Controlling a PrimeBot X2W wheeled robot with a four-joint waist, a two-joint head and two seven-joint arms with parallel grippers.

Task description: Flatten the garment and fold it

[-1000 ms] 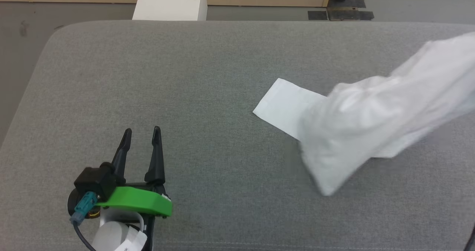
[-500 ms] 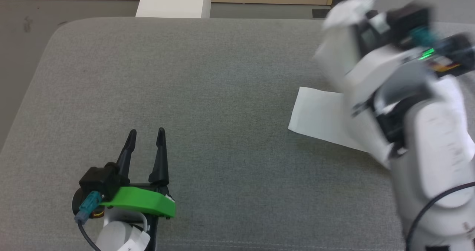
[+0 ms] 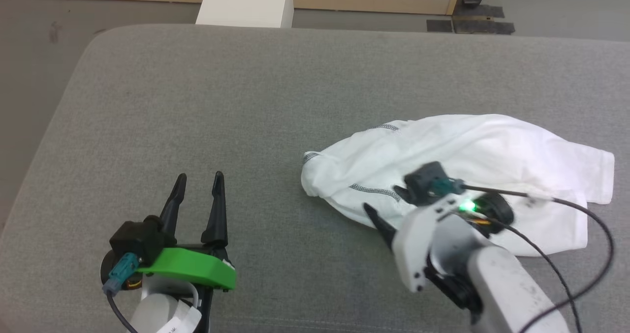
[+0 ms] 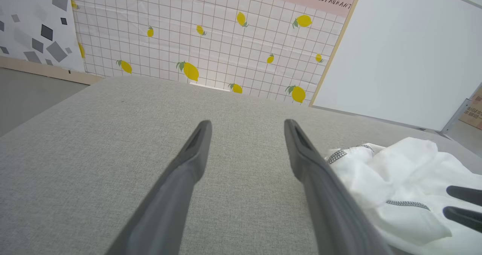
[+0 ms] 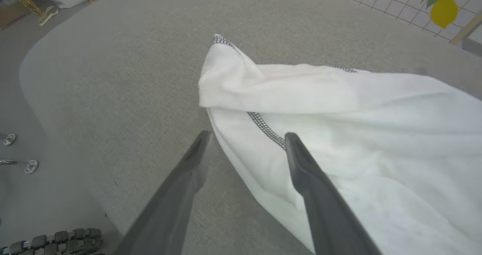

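Grey upholstered cushion (image 3: 246, 102) seen from above. Nearest, at lower left, left gripper (image 3: 199, 175) with a green bracket, fingers spread wide over bare fabric, grasping nothing. At lower right, right gripper (image 5: 247, 135), jaws likewise parted and empty, one finger over the edge of a white T-shirt (image 3: 467, 151), the other over the cushion just beside it. T-shirt crumpled in a loose heap on the cushion's right half, grey stitching showing along its hems. Farther back, beyond the cushion's far edge, a white block (image 3: 243, 3) and a tiled wall with lemon print (image 4: 188, 40).
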